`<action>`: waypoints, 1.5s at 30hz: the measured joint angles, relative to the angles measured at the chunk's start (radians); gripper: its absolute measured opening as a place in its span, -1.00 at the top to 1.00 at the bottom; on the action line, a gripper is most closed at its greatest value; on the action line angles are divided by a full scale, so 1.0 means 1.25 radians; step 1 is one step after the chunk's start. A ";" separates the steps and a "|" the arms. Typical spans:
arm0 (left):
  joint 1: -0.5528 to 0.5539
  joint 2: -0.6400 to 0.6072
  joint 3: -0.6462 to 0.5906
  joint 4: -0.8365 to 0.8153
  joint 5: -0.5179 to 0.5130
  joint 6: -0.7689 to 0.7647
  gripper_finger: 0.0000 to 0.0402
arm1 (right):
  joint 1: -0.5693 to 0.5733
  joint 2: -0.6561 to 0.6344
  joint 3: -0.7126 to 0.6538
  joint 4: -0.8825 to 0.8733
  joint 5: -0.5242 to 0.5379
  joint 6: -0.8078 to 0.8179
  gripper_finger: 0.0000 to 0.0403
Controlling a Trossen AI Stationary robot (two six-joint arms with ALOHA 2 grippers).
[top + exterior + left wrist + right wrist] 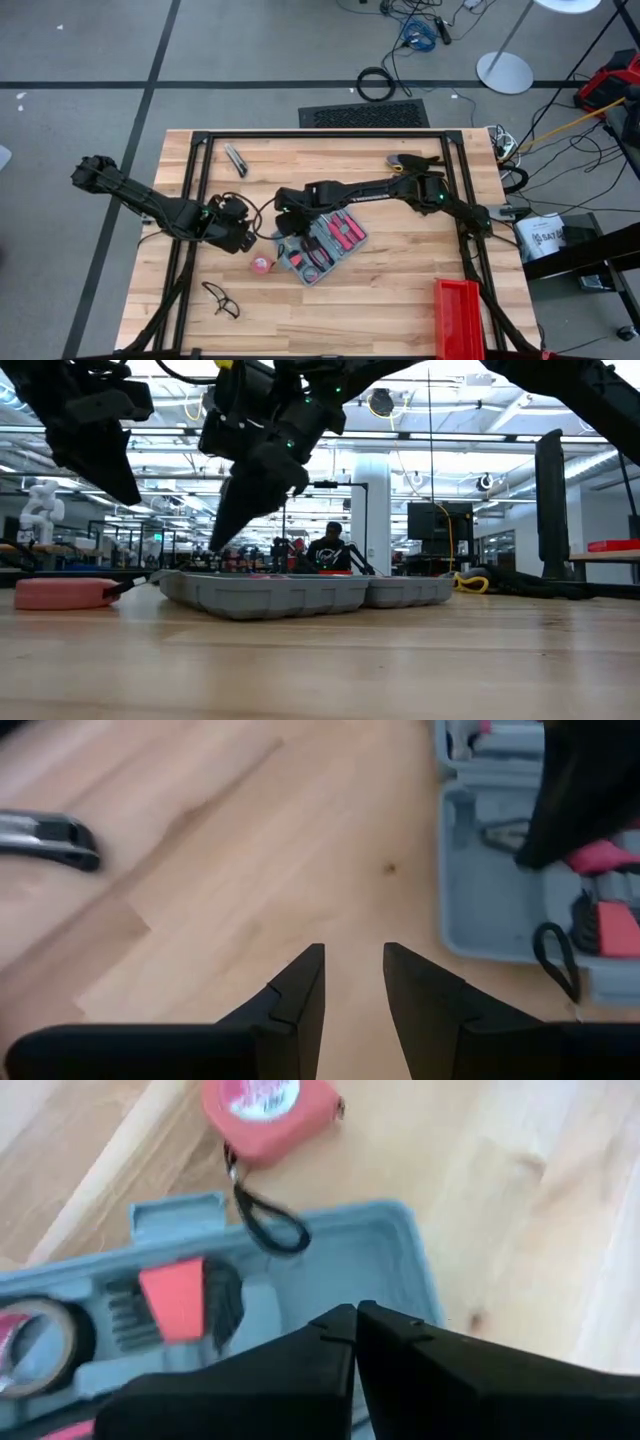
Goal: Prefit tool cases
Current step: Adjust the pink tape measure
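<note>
The tool case (322,248) lies open on the wooden table. Its grey tray (330,1270) holds red-handled tools (342,232). My right gripper (355,1318) is shut with nothing between its fingers. It hangs slanting down over the case's left end (215,545), clear of it. My left gripper (353,970) is open and empty, above bare wood just left of the case (500,870). A red tape measure (268,1110) rests on the table beside the case's near left corner, and its black strap loop (272,1230) lies over the case's rim.
A utility knife (236,160) lies toward the far left and safety glasses (221,300) near the front left. A red bin (459,318) stands at the near right edge. A black frame (200,200) borders the work area. Bare wood lies right of the case.
</note>
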 joint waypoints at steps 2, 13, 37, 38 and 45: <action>0.000 0.000 0.000 -0.003 -0.028 0.006 0.44 | 0.005 0.000 0.000 0.020 -0.003 -0.022 1.00; -0.020 0.000 0.006 -0.016 0.372 0.039 0.44 | 0.021 -0.003 0.002 0.029 0.064 -0.007 0.77; -0.219 0.289 -0.011 0.254 0.394 -0.231 0.44 | -0.061 -0.390 -0.344 -0.190 0.127 0.164 1.00; -0.217 0.301 -0.011 0.253 0.385 -0.230 0.44 | -0.061 -0.423 -0.371 -0.166 0.141 0.178 1.00; -0.196 0.325 -0.011 0.255 0.295 -0.212 0.44 | -0.062 -0.590 -0.524 -0.030 0.173 0.252 1.00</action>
